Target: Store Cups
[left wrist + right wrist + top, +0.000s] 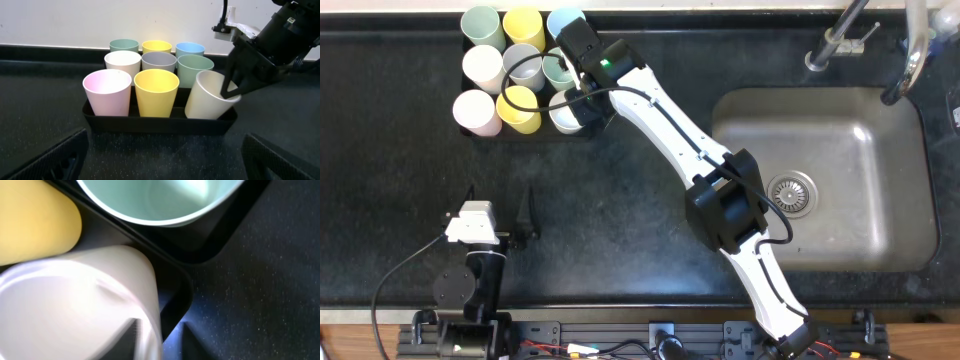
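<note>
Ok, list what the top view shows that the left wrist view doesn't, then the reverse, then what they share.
Top view adds: the sink, the faucet, the right arm with its white links. Left wrist view adds: the tray and its front wall, the white cup leaning in its corner. Both: nine cups, the right gripper on the white cup's rim.

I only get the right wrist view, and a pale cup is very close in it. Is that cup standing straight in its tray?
Observer: No, the cream cup leans in a corner slot of the tray, its rim pinched by the right end effector.
Visitor: How many cups altogether?
Observer: Nine, in three rows of three.
Visitor: And the other arm?
Observer: The left end effector is open and empty, on the near side of the tray.
</note>
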